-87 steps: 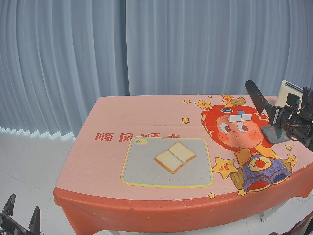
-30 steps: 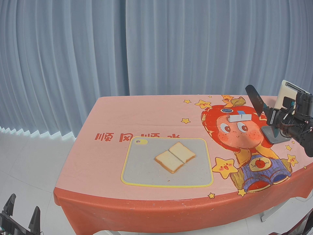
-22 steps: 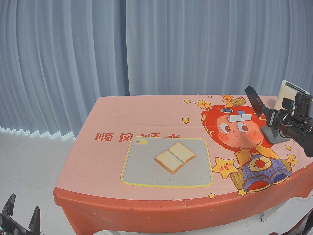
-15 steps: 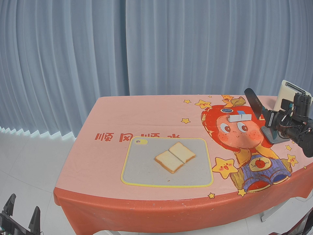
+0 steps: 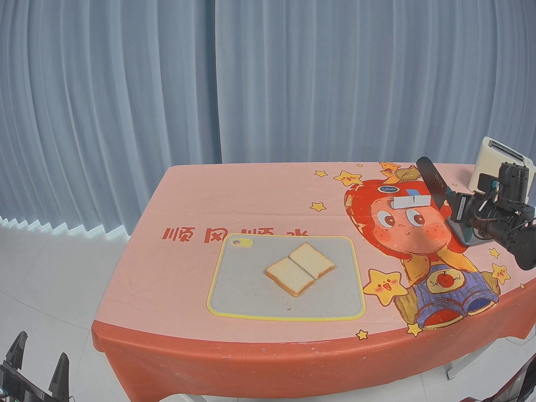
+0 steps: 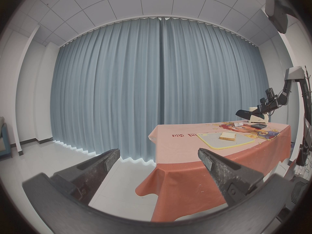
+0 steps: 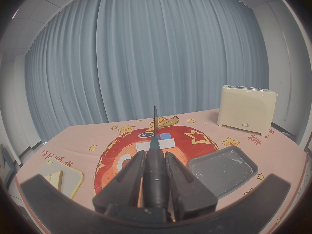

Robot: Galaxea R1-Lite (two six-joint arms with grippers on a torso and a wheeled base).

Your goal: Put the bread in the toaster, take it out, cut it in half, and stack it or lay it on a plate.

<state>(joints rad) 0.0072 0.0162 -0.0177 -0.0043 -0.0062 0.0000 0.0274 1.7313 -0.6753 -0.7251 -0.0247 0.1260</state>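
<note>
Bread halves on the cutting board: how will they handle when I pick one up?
Probably soft and light: the bread halves are thin flat slices, so a hard pinch may crush or tear them. They lie flat on the cutting board, side by side, so lifting one may nudge the other. Unlikely to roll.

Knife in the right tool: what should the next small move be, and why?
Probably lower the knife and set it on the table beside the dark tray: the right tool holds it aloft, and the bread already lies in two halves on the cutting board, so cutting looks done.
</note>
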